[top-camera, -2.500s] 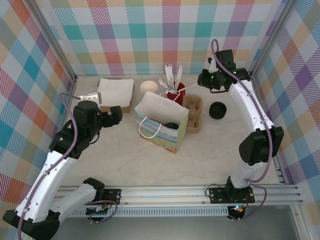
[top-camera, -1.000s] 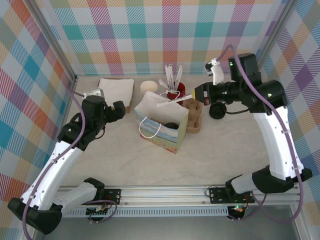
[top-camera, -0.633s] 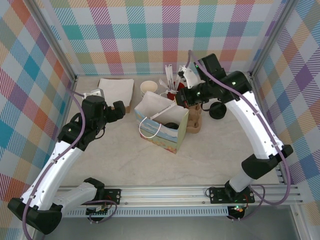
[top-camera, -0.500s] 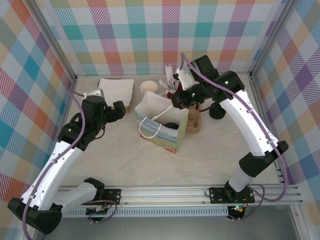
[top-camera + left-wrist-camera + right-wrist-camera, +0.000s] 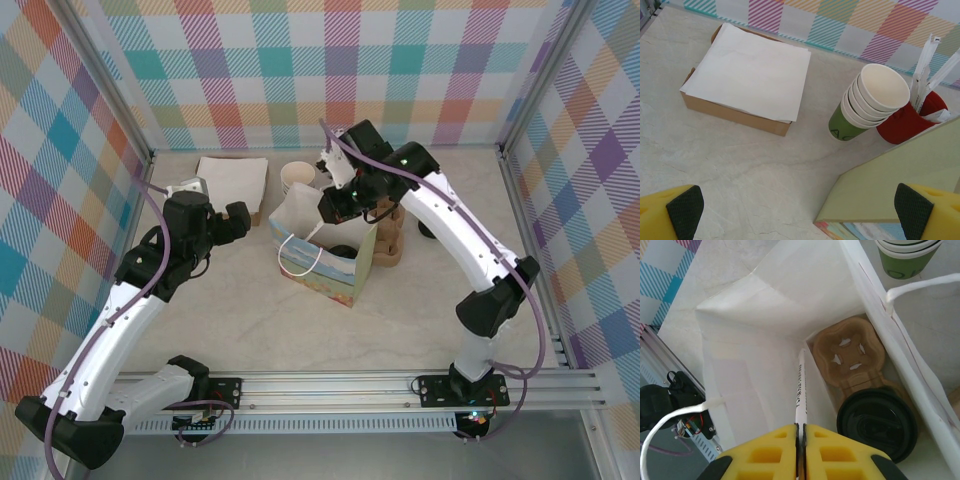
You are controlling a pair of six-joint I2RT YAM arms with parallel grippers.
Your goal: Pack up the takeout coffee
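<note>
Right fingers (image 5: 799,435): together, clamped on a wrapped straw (image 5: 800,385). They hang over the open mouth of the paper bag (image 5: 765,295), and the straw points down into it at a slant.

Takeout coffee (image 5: 876,422): already inside the bag, and from the wrist camera just its black lid is visible. It sits in the near pocket of the cardboard cup carrier (image 5: 847,357), whose other pocket is empty. The lid is below and just to the right of the right fingers, well apart from them. The straw runs down alongside the carrier's left edge, beside the lid and not touching it. From the top camera the lid is a dark patch in the bag opening, just under the fingers.

Left fingers (image 5: 238,220): spread wide with nothing between them, above the counter (image 5: 740,165) on the bag's left side and well clear of the coffee. Ahead of them are a flat box topped with white paper (image 5: 747,75), a stack of cups (image 5: 875,97) and, just right of the stack, the red holder (image 5: 910,122).
</note>
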